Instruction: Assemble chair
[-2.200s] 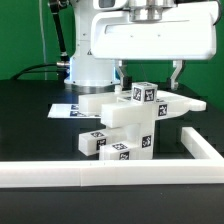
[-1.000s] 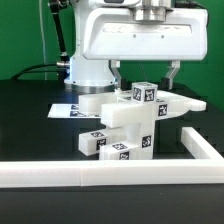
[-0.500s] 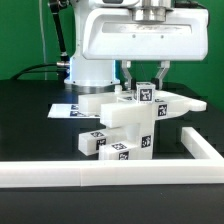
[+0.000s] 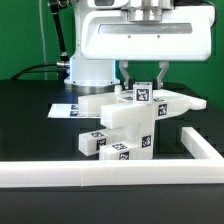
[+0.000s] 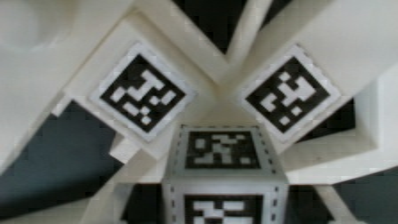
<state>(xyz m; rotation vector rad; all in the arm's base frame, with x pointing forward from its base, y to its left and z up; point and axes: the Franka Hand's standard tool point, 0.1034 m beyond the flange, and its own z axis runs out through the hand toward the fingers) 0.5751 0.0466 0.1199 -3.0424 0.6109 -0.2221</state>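
- A white blocky plastic chair assembly (image 4: 122, 128), built from slabs, bars and cubes carrying black-and-white square tags, is seen standing on a black tabletop (image 4: 30, 125), near the middle of the exterior view.
- The assembly is stepped: low blocks are set at its base towards the exterior view's left, a taller block rises in the middle, and flat slabs are spread out to both sides at its upper level.
- A small white tagged cube (image 4: 143, 95) is seated at the very top of the assembly, one tag facing the exterior camera.
- The robot's white two-finger hand (image 4: 142, 86) is positioned directly above the assembly, beneath a broad white housing (image 4: 145, 38).
- The hand is shown pinching the small white tagged cube, with one dark finger (image 4: 124, 76) pressed against each side of it.
- In the wrist view, the small white tagged cube (image 5: 221, 150) is seen close up in the centre, with two larger tags (image 5: 143, 95) turned like diamonds on white surfaces beside it; the parts they belong to cannot be told.
- A thin flat white marker board (image 4: 62, 110) is laid on the tabletop, just beside the assembly on the exterior view's left.
- A long white L-shaped border rail (image 4: 100, 174) is run across the front and up the exterior view's right, apart from the assembly.
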